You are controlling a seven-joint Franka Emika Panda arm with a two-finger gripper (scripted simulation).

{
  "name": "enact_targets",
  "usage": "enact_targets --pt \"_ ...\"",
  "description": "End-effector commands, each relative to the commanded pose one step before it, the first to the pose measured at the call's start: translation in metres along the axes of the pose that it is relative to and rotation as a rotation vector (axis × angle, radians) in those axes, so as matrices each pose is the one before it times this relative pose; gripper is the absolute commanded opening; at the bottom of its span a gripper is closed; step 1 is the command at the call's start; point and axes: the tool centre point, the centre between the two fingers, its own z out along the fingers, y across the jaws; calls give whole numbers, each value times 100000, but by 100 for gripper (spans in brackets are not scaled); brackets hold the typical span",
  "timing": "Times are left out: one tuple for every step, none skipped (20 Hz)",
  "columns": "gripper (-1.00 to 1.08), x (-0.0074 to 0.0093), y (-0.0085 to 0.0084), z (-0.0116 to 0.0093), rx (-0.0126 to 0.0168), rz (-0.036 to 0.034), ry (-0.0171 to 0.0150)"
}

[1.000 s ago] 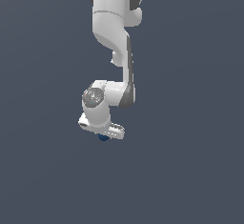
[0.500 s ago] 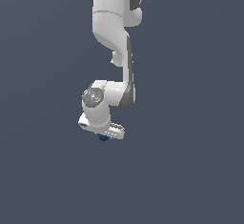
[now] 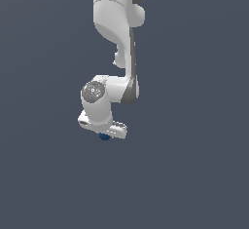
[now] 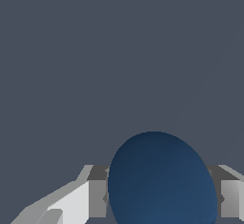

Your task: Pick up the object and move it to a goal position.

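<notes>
Carrying ball [image 4: 162, 180] | gripper [image 3: 104, 134] clenched on ball, pads flanking it | goal not seen | squeeze should be held steady, motion kept smooth.

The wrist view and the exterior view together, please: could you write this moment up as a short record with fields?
arm: white Panda, reaching down from the top of the exterior view
tool: fingers on either side of the ball
object: dark blue ball, also peeking out beneath the tool in the exterior view
grasp: ball sits between the fingers, apparently clamped
surroundings: plain grey-blue background, nothing else in view
goal marker: none visible
</notes>
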Motion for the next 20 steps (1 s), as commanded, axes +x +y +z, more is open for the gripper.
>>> enact_targets --pt "-100 -148 83 -1708 37 2 222" --pt "-100 -101 45 -782 0 0 0" --pt "-100 -109 49 -852 0 0 0" --pt "-100 -116 52 -918 0 0 0" --pt "-100 -122 56 -979 0 0 0" --pt "-100 -126 59 -1034 0 0 0" --pt "-100 -126 98 -1096 50 46 10" --pt "-100 -130 64 -1128 0 0 0" --pt "-100 -126 63 -1117 0 0 0" --pt "-100 -119 61 -1079 0 0 0" --pt "-100 -113 59 -1038 0 0 0" --pt "-100 -107 57 -995 0 0 0" --pt "-100 -97 54 -955 0 0 0" --pt "-100 -86 51 -915 0 0 0" --pt "-100 -75 48 -873 0 0 0" --pt "-100 -64 45 -827 0 0 0" --pt "-100 -64 38 -791 -55 14 39" --pt "-100 -50 38 -706 0 0 0" --pt "-100 -44 34 -635 0 0 0" --pt "-100 -38 30 -565 0 0 0"
